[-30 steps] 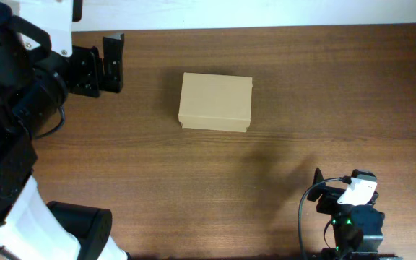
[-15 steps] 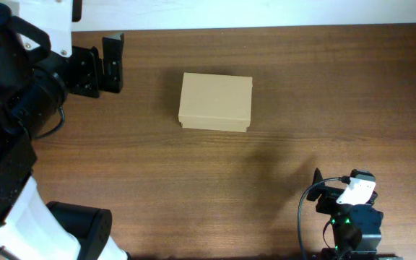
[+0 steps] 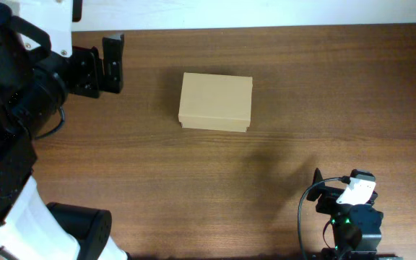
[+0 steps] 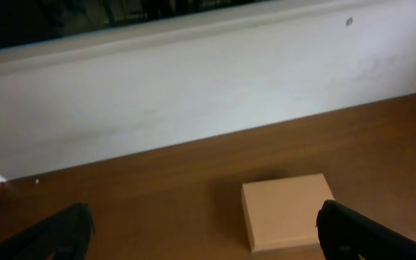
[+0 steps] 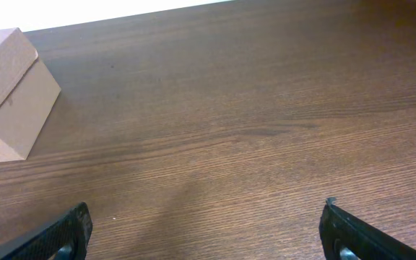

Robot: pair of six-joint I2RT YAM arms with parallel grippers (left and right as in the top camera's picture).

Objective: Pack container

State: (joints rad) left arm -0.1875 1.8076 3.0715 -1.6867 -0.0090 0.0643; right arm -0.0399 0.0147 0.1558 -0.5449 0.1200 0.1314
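Left pincer: the left gripper (image 4: 202,242) is standing spread wide, its two dark fingertips (image 4: 69,230) sitting at the bottom corners of its wrist view. It is grasping nothing and touching nothing.
Right pincer: the right gripper (image 5: 208,238) is gaping just as wide, its tips showing only at the lower corners of its own view. It is hanging over bare wood, released, with nothing in its grasp.
Container place: the container (image 3: 216,102) is sitting flat on the table (image 3: 323,94), a little left of centre and toward the far edge, well apart from both grippers.
Container from the left wrist: it is lying ahead of the gripper, nearer the right-hand tip than the left-hand one.
Container from the right wrist: it is showing at the far left edge, one corner turned toward the camera.
Container lid: the flap seems to be lying shut, with a thin seam running along one side, though the views are too flat to be sure it is fully down.
Arms: the left arm (image 3: 20,94) is reaching in from the table's near left corner. The right arm (image 3: 349,217) is sitting at the near right edge, with a black cable (image 3: 303,209) looping beside it.
Backdrop: a white wall (image 4: 193,94) is running behind the table's far edge.
Counts: one container, one table, two arms, two grippers, and two fingertips showing in each wrist view.
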